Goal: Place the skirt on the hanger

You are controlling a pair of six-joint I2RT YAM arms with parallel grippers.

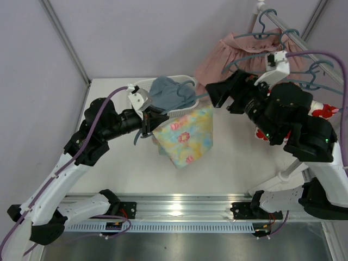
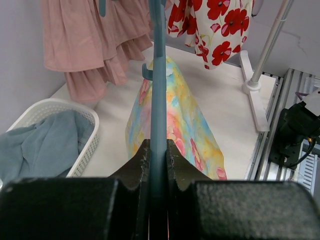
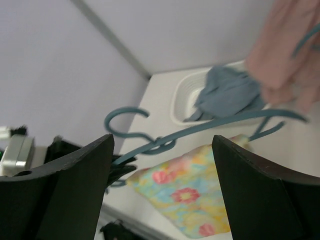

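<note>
two pincers are meeting at mid-frame in the top view. the left pincer (image 1: 145,126) is clamping its jaws tight on the hanger (image 2: 159,85) near the hook end. in the left wrist view its fingers (image 2: 137,162) are pressing on both sides of the teal bar, which is running straight up the middle of the frame. the skirt (image 1: 187,136) is hanging draped over that hanger, just right of the left pincer, with its lower corner dangling over the table (image 1: 244,163). i cannot tell whether it is touching the table.

the right pincer (image 1: 213,97) is hovering at the hanger's far end, to the upper right of the skirt, with its jaws standing wide apart and holding nothing. in the right wrist view the hanger is showing in the gap between the two dark fingers (image 3: 75,185), with the skirt below it at bottom centre. i cannot tell whether that pincer is touching the hanger.

a white basket (image 2: 85,147) is sitting just above the skirt in the top view, with a grey-blue cloth (image 1: 166,91) filling it. a pink skirt (image 1: 228,54) is hanging at upper right on a rail (image 1: 285,24), close behind the right pincer. a white garment with red flowers (image 1: 323,111) is showing at the right edge.
</note>
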